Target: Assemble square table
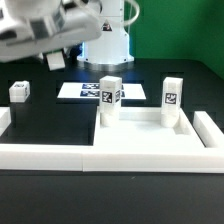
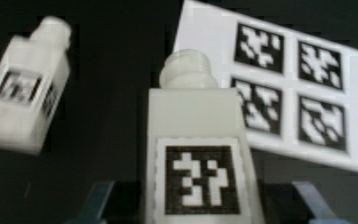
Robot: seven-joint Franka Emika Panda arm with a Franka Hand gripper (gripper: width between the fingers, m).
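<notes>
White leg [image 2: 194,125], gripped by end effector [image 2: 199,203]

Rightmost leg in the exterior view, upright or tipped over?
Upright: the leg stands on end on the square tabletop, its tag facing the camera.

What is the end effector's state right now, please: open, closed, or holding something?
End effector: closed on a white tagged leg.
</notes>
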